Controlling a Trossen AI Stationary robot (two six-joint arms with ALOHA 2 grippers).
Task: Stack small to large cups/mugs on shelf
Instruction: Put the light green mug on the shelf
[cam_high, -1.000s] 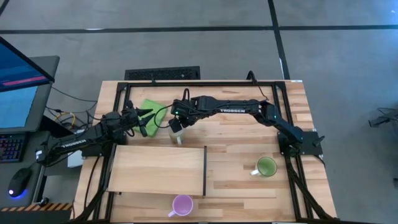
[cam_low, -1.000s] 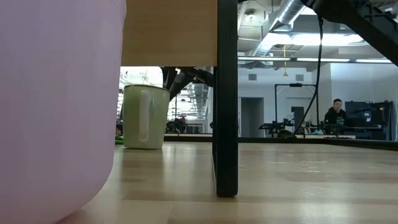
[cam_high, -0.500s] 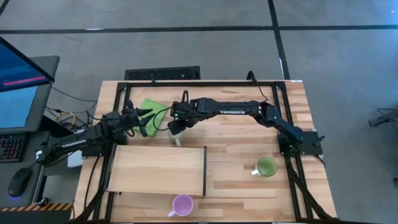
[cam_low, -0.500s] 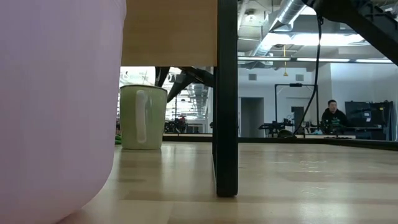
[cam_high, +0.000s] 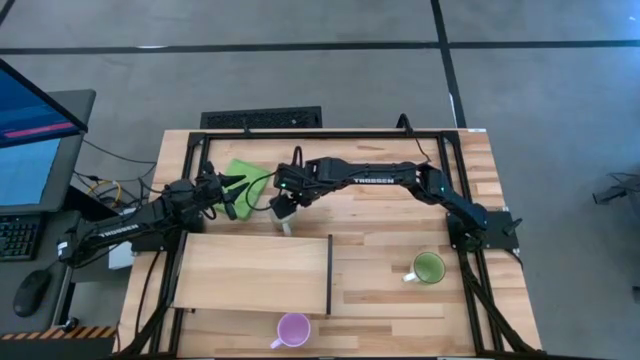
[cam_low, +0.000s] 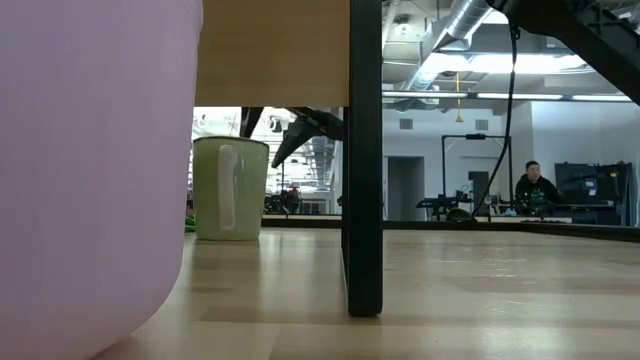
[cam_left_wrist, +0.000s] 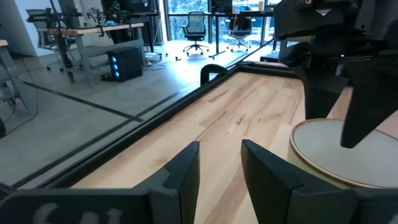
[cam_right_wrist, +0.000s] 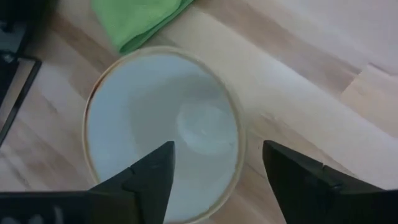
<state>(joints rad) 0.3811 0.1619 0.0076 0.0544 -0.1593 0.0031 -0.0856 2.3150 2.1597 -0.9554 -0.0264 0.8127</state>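
The cream mug (cam_high: 284, 216) stands upright on its base on the table, just beyond the shelf's (cam_high: 250, 272) far edge. My right gripper (cam_right_wrist: 217, 180) hangs open over it, pointing steeply down. One finger is over the hollow (cam_right_wrist: 168, 130) and the other is outside the rim; neither touches the mug (cam_low: 230, 190). The green mug (cam_high: 429, 268) stands right of the shelf, and the purple mug (cam_high: 293, 328) stands at the near edge. My left gripper (cam_high: 228, 197) waits level at the table's left, open, with nothing between its fingers (cam_left_wrist: 186, 171).
A folded green cloth (cam_high: 243, 175) lies at the far left beside the cream mug. The shelf has a dark strip (cam_high: 330, 275) along its right edge. A black frame (cam_high: 320, 132) runs round the table's far and side edges. A monitor and keyboard stand off the table at the left.
My right gripper has opened and let go of the cream mug, staying in place above it. The mug has shifted slightly and now stands upright on the table on its own.
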